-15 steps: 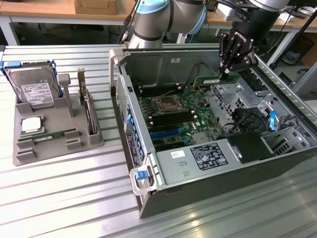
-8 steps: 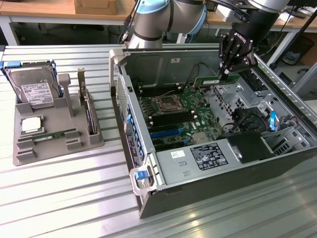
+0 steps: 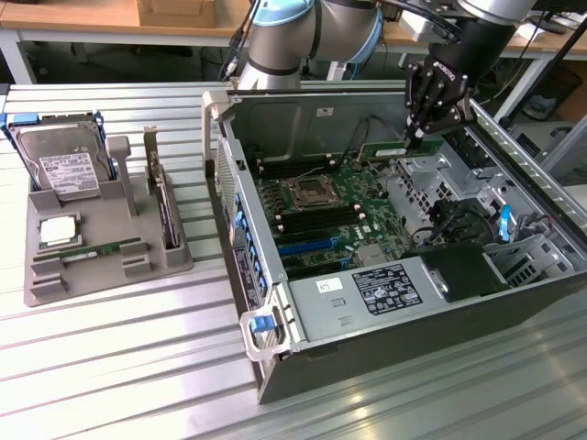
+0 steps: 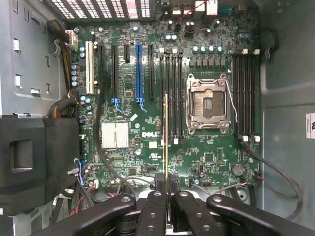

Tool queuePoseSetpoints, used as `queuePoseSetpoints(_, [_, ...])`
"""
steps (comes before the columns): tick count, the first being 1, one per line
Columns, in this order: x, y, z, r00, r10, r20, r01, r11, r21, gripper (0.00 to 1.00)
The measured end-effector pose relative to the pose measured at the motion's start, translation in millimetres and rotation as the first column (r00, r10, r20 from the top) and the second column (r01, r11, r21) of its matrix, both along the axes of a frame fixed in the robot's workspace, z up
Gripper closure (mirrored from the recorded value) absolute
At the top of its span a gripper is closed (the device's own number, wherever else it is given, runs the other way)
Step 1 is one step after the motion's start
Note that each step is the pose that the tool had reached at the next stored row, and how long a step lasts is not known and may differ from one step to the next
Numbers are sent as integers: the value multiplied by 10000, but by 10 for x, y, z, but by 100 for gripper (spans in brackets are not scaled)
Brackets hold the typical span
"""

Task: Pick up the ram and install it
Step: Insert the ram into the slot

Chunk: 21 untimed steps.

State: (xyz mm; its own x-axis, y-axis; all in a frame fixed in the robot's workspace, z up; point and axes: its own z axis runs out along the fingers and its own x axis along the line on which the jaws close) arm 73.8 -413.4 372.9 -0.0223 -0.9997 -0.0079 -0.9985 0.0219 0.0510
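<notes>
My gripper (image 3: 418,137) hangs inside the open computer case, over the far side of the motherboard (image 3: 323,220). It is shut on the ram (image 3: 385,148), a thin green stick that juts out towards the exterior view's left. In the wrist view the ram (image 4: 166,142) appears edge-on between the black fingertips (image 4: 159,183) of the gripper (image 4: 166,180). It hangs over the board, lined up with the dark memory slots (image 4: 171,93) beside the processor socket (image 4: 207,104). A second ram stick (image 3: 97,248) lies in the grey tray (image 3: 110,275).
The tray also holds a hard drive (image 3: 64,168), a square silver processor chip (image 3: 57,229) and an upright expansion card (image 3: 166,209). The case walls (image 3: 367,316), a drive cage (image 3: 431,179) and cables (image 4: 275,172) ring the board. More slots (image 4: 244,93) lie beyond the socket.
</notes>
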Motion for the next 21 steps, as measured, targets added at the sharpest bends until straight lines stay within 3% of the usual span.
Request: queuePoseSetpoints(21, [0, 0, -41, 10000, 0, 0, 0, 10000, 0, 88])
